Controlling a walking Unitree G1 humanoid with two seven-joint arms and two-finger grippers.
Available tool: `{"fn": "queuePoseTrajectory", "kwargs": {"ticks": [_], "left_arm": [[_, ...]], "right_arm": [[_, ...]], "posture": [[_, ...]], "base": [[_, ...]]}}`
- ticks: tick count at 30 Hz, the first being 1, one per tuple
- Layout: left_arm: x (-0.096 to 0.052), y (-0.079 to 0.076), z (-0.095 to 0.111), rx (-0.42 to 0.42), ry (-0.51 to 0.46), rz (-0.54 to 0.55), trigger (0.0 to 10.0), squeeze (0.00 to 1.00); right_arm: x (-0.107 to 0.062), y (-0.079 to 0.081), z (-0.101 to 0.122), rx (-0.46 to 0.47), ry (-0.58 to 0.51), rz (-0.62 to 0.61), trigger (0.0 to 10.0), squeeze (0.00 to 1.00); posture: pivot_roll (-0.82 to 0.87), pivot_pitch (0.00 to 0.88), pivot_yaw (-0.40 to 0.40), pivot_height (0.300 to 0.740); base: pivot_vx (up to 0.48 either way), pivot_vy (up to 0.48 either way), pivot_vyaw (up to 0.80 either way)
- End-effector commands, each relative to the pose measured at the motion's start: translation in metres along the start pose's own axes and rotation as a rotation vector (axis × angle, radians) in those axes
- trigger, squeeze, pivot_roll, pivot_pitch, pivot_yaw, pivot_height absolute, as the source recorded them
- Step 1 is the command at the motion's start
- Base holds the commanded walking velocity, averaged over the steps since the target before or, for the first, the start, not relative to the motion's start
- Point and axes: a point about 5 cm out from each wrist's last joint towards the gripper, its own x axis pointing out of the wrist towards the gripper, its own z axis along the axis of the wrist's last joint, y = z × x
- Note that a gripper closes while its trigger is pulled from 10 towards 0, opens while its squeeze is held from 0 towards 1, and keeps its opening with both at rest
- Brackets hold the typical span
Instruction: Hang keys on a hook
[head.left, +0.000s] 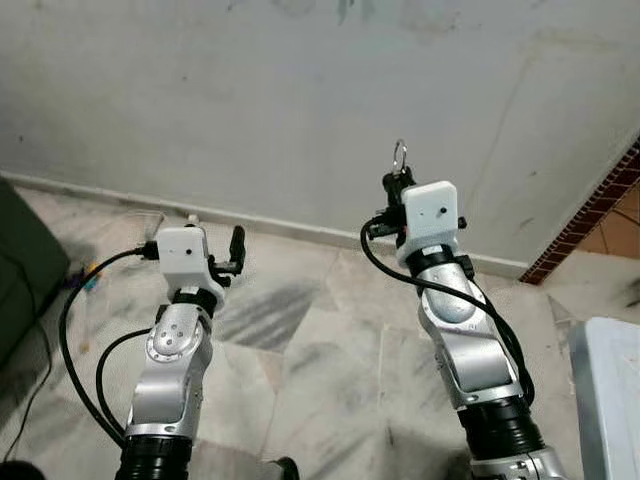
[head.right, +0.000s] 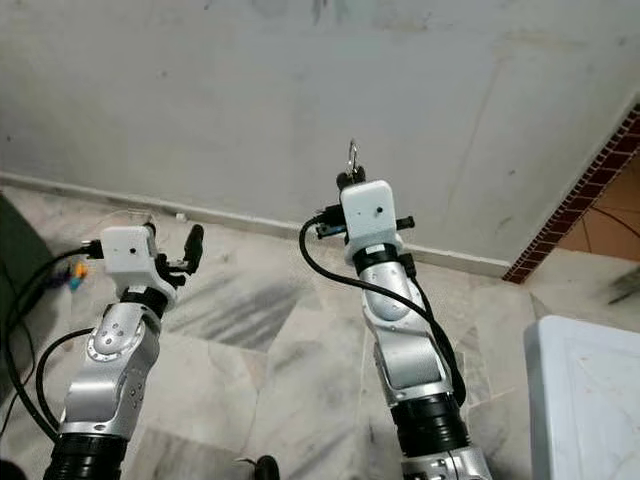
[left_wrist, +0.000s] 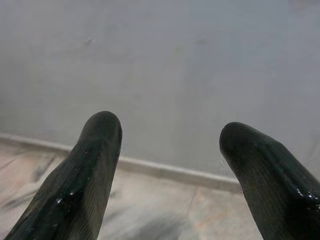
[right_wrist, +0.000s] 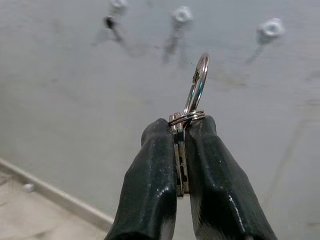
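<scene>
Before the grey wall (head.left: 250, 90), the right gripper (right_wrist: 181, 131) is raised with its two black fingers pressed together on the keys (right_wrist: 180, 155), whose metal ring (right_wrist: 198, 82) stands up above the fingertips. Three white hooks (right_wrist: 180, 15) sit blurred on the wall beyond, well apart from the ring. Lower, the left gripper (left_wrist: 170, 132) holds nothing, its fingers spread wide over the marble floor (head.left: 320, 350).

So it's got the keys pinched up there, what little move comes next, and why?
Probably a small push of the right claw up and toward the wall. It is shut on the keys, with the key ring sticking out above its tips, and the hooks are higher on the wall, not yet reached.
</scene>
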Motion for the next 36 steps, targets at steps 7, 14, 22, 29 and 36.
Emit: {"fn": "queuePoseTrajectory", "kwargs": {"ticks": [7,14,22,29,36], "left_arm": [[-0.001,-0.001,0.0,0.003,-0.003,-0.014,10.0,0.0],[-0.001,-0.005,-0.001,-0.001,-0.002,-0.022,10.0,0.0],[-0.001,-0.004,-0.002,0.0,0.003,-0.019,10.0,0.0],[-0.001,-0.006,-0.006,-0.016,0.019,-0.003,10.0,0.0],[0.0,-0.008,-0.005,-0.016,0.016,-0.013,10.0,0.0]], "right_arm": [[0.0,-0.002,0.001,0.001,-0.004,-0.012,10.0,0.0],[0.0,-0.002,0.002,-0.003,-0.009,-0.01,10.0,0.0],[-0.001,-0.009,0.0,-0.004,0.005,-0.036,10.0,0.0],[-0.001,-0.009,0.0,-0.006,-0.002,-0.048,10.0,0.0],[0.0,-0.014,-0.002,0.003,0.019,-0.067,10.0,0.0]], "posture": [[0.04,0.157,0.037,0.74],[0.03,0.159,0.034,0.74],[0.03,0.159,0.029,0.74],[0.03,0.157,0.028,0.74],[0.03,0.157,0.026,0.74]], "base": [[0.41,0.247,0.0],[0.412,0.209,0.0],[0.419,0.06,0.0],[0.12,0.0,0.0],[0.0,0.0,-0.32]]}}
